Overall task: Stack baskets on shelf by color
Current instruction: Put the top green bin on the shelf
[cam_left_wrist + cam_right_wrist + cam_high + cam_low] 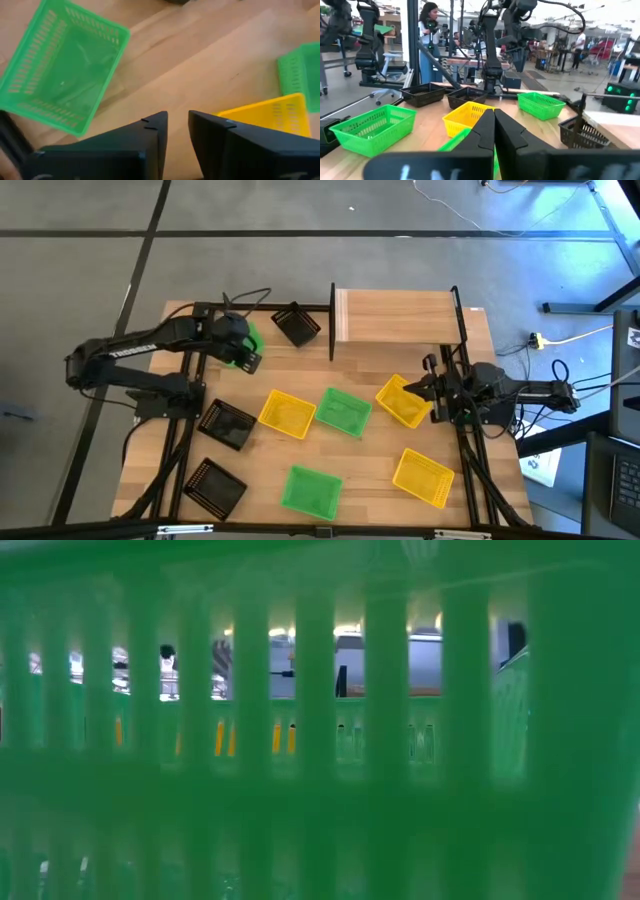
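The left gripper (243, 348) is seen over a bright green plastic mesh basket (243, 340) by the table's back left edge, fingers (150, 135) slightly parted and empty. The basket lies just beside them, well apart from the pale wooden shelf (395, 315). The right gripper (432, 392) is shut. Three green, three yellow and three black baskets are counted.

I stand in a robotics lab: beyond my bench (427, 132) I see other robot arms (492, 45) on stands, more work tables, office chairs (380, 95), people (427, 30) standing about, grey floor (80, 270) marked with tape lines, and cables (575, 335) trailing across it.
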`<state>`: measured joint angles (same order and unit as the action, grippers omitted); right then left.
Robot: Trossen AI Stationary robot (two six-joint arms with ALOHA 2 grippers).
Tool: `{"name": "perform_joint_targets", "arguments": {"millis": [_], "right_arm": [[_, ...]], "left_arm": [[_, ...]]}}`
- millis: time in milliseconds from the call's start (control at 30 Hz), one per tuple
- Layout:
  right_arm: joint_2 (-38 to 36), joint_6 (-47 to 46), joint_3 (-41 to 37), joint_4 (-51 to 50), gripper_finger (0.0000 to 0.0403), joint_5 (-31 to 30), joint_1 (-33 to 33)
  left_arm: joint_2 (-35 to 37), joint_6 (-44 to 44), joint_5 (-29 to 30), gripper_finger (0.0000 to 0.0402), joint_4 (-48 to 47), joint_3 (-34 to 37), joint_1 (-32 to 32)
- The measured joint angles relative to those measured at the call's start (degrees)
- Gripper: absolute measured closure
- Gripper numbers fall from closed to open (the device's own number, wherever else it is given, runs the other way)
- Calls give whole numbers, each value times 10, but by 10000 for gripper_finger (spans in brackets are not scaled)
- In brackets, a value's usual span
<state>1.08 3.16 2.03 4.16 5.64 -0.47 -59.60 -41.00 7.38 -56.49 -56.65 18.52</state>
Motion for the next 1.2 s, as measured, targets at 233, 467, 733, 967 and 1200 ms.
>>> {"name": "perform_joint_targets", "arguments": {"millis": [233,467,733,967,1200], "right_arm": [[70,0,108,-85,402,-13,0],[186,-45,241,-177,402,-41,0],[271,-59,359,-223,402,-25,0],[327,-89,459,-343,402,-15,0],[350,-89,487,-372,402,-15,0]], "left_arm": [[-46,33,19,317,4,0,7],[-77,123,50,316,9,0,34],[-134,91,-5,317,19,0,102],[-183,178,-10,316,43,0,123],[-228,250,1,319,53,0,137]]}}
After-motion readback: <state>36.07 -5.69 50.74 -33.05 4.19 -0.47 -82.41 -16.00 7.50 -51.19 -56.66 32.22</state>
